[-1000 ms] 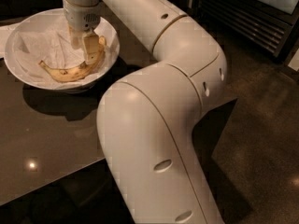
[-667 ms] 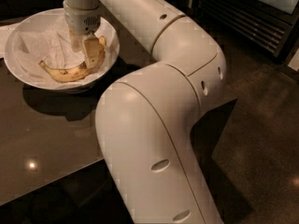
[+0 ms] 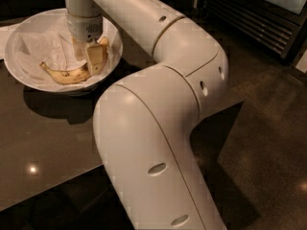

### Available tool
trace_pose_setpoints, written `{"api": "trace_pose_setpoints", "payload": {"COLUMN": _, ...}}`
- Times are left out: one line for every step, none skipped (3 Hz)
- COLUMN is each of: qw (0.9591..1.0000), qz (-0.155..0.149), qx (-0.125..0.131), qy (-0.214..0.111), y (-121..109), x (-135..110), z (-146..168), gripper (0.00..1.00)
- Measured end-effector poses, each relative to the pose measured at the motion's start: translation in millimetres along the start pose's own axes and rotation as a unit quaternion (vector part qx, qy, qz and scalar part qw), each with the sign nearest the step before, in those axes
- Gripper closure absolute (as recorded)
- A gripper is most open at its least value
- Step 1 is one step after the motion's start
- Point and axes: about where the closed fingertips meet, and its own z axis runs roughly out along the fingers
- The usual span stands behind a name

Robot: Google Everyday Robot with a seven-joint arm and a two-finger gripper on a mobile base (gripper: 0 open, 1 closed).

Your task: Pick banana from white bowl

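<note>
The white bowl point(image 3: 29, 75) stands on the dark table at the upper left, lined with crumpled white paper. The banana point(image 3: 64, 74), yellow with dark speckles, lies in the front part of the bowl, curving from a dark tip at the left to its right end. My gripper point(image 3: 88, 61) reaches straight down into the bowl from above and sits at the banana's right end, touching or nearly touching it. The banana still rests on the paper.
My big white arm point(image 3: 158, 128) bends across the middle of the view and hides the table's right part. The dark table point(image 3: 43, 147) ends at a front edge at the lower left. A dark cabinet with slats point(image 3: 254, 18) stands at the upper right, above a dark floor.
</note>
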Motion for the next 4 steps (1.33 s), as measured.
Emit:
{"api": "trace_pose_setpoints", "payload": {"qw": 1.0, "qz": 0.0, "qx": -0.01, "qy": 0.001, "y": 1, "x": 1, "z": 8, "gripper": 0.44}}
{"api": "trace_pose_setpoints", "payload": {"qw": 0.9999, "qz": 0.001, "qx": -0.017, "qy": 0.002, "y": 0, "x": 4, "z": 15, "gripper": 0.43}}
{"api": "trace_pose_setpoints", "payload": {"qw": 0.9997, "qz": 0.003, "qx": -0.022, "qy": 0.003, "y": 1, "x": 7, "z": 19, "gripper": 0.61}}
{"api": "trace_pose_setpoints", "payload": {"qw": 0.9997, "qz": 0.006, "qx": -0.023, "qy": 0.0, "y": 3, "x": 10, "z": 19, "gripper": 0.85}}
